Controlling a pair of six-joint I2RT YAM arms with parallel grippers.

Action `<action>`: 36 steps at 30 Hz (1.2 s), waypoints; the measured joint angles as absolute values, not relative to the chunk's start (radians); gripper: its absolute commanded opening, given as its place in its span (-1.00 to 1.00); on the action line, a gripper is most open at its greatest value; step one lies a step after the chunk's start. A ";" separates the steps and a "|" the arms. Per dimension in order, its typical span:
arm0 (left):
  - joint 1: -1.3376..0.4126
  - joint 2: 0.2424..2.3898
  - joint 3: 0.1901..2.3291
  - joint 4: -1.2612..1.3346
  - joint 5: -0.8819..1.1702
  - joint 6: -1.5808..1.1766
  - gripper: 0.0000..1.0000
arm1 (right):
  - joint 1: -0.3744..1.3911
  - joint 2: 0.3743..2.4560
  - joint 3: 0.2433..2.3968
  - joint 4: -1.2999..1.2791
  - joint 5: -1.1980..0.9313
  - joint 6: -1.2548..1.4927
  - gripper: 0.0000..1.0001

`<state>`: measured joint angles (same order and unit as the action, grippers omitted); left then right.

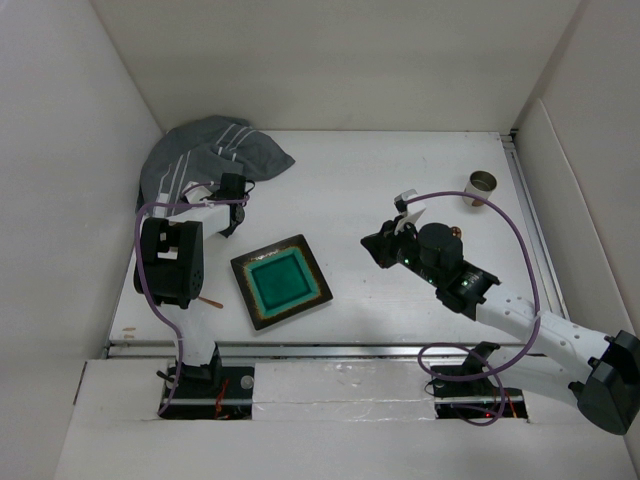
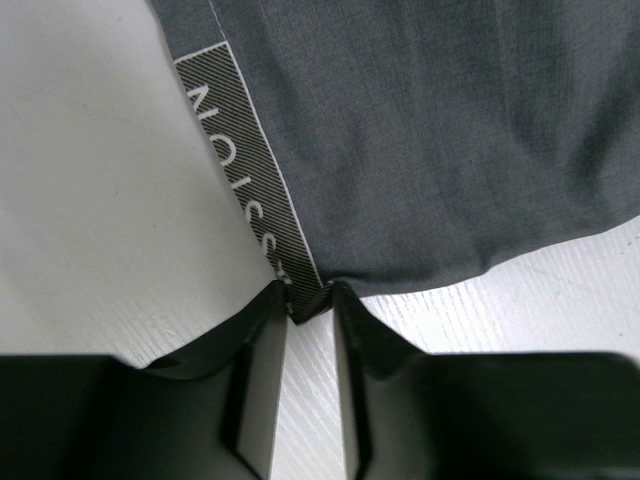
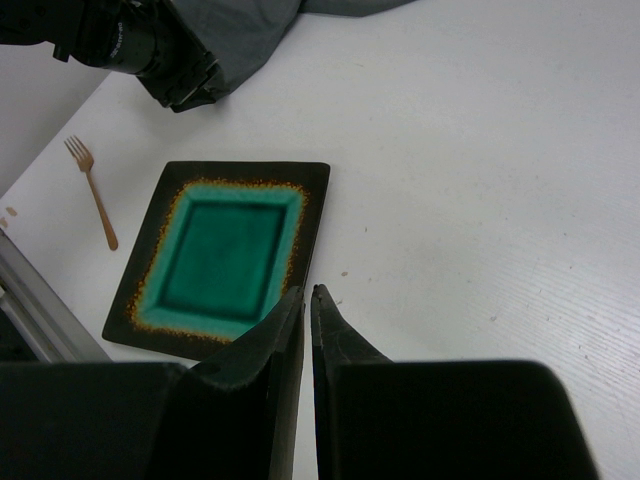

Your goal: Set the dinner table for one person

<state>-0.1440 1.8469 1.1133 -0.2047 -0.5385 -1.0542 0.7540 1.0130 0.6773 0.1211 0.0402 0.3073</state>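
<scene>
Operator: Table layout, seen from above?
Observer: The dinner table (image 1: 400,180) fills the top view, white and flat, with a metal rail (image 1: 330,348) along its 6 o'clock edge. A grey striped cloth mat (image 1: 215,155) lies crumpled at the 10 o'clock corner

Operator: Dishes?
Observer: A square plate (image 1: 281,281), dark at the rim and green in the middle, sits toward 7 o'clock, turned at an angle to the rail. A small cup (image 1: 482,184) stands near 2 o'clock, close to the table's right side and well apart from the plate. In the right wrist view a brown fork (image 3: 90,190) lies at the plate's 9 o'clock, near it but not touching

Operator: And the left gripper?
Observer: The left gripper (image 2: 308,300) is at the mat's 6 o'clock edge, fingers closing on the hem at the end of a lettered strip. The cloth spreads away toward 12 o'clock in its wrist view

Operator: The right one?
Observer: The right gripper (image 3: 308,295) has its fingers pressed together, only a thin slit between them and nothing held. From above it is over bare table at the plate's 2 o'clock
</scene>
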 measured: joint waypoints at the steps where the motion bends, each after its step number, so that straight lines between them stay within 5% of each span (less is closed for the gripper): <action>1: -0.144 1.848 1.113 -0.205 -0.538 -1.052 -0.78 | 0.754 1.015 0.677 0.122 0.041 0.308 -0.68; 2: -0.144 1.849 1.113 -0.205 -0.539 -1.050 -1.00 | 0.754 1.018 0.677 0.126 0.041 0.310 -0.57; 13: -0.150 1.741 0.995 -0.177 -0.534 -1.046 -1.00 | 0.760 1.357 0.832 0.219 0.100 0.339 -0.16; 24: -0.183 1.263 0.762 -0.139 -0.390 -1.037 -1.00 | 0.664 2.040 1.510 0.205 0.071 0.381 0.09; 36: -0.183 0.904 0.622 -0.182 -0.260 -0.938 -1.00 | 0.592 2.563 2.220 -0.136 0.078 0.590 0.39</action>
<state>-0.1829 0.9043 0.6220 -0.1818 -0.2604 -0.9382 0.5922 2.5633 2.2196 -0.1360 0.0780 0.5903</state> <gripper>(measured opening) 0.018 0.687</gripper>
